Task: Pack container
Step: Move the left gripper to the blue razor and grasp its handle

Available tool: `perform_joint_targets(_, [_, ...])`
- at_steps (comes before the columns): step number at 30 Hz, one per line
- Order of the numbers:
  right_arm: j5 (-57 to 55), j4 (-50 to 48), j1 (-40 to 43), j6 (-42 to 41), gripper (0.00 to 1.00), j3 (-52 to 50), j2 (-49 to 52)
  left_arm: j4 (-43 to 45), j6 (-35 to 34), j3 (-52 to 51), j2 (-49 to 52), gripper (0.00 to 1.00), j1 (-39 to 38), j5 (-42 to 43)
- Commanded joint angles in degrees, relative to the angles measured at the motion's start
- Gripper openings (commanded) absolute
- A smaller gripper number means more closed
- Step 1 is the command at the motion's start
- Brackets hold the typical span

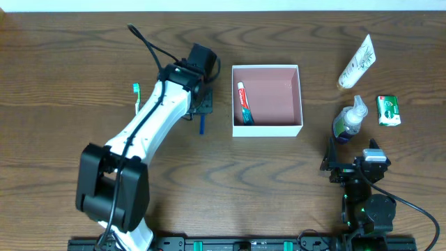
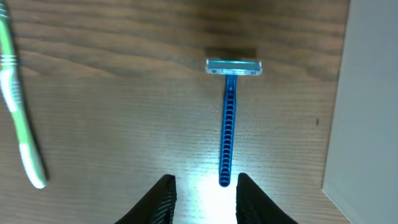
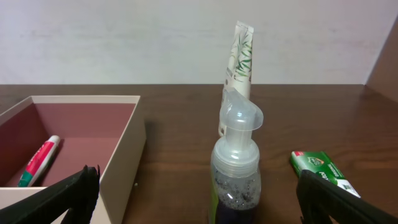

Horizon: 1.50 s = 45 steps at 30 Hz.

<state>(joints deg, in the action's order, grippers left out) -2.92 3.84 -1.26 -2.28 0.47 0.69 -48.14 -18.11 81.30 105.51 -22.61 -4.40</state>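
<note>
White container (image 1: 275, 94) mid-table with toothpaste (image 1: 243, 103) along its left wall, left pincer (image 2: 204, 182) spread open at handle end of blue razor (image 2: 228, 118), right pincer (image 3: 196, 179) wide apart, facing pump bottle (image 3: 236, 168).

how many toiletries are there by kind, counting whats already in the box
toothpaste, in the container: 1
white printed tube: 1
pump bottle: 1
green packet: 1
razor: 1
toothbrush: 1
total: 6
</note>
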Motion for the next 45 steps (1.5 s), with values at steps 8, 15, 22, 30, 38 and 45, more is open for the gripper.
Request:
perform_joint_targets(8, [0.17,0.20,-0.15,0.85,0.99,-0.15,-0.31,3.76,0.94,-0.48,5.75,0.37,0.04,3.69])
perform_joint_targets(15, [0.17,0.20,-0.15,0.85,0.99,-0.15,-0.31,4.96,0.92,-0.48,8.26,0.37,0.07,4.02])
perform_joint_targets(22, [0.17,0.20,-0.15,0.85,0.99,-0.15,-0.31,5.68,0.39,-0.48,10.97,0.37,0.07,4.02])
perform_joint_targets(30, [0.20,0.20,-0.15,0.85,0.99,-0.15,-0.31,6.34,0.04,-0.50,11.74,0.37,0.17,4.02])
perform_joint_targets(38, [0.17,0.20,-0.15,0.85,0.99,-0.15,-0.31,6.88,0.07,-0.52,12.31,0.37,0.22,4.72])
perform_joint_targets(45, [0.17,0.20,-0.15,0.85,0.99,-0.15,-0.31,7.13,0.07,-0.52,12.48,0.37,0.22,5.33])
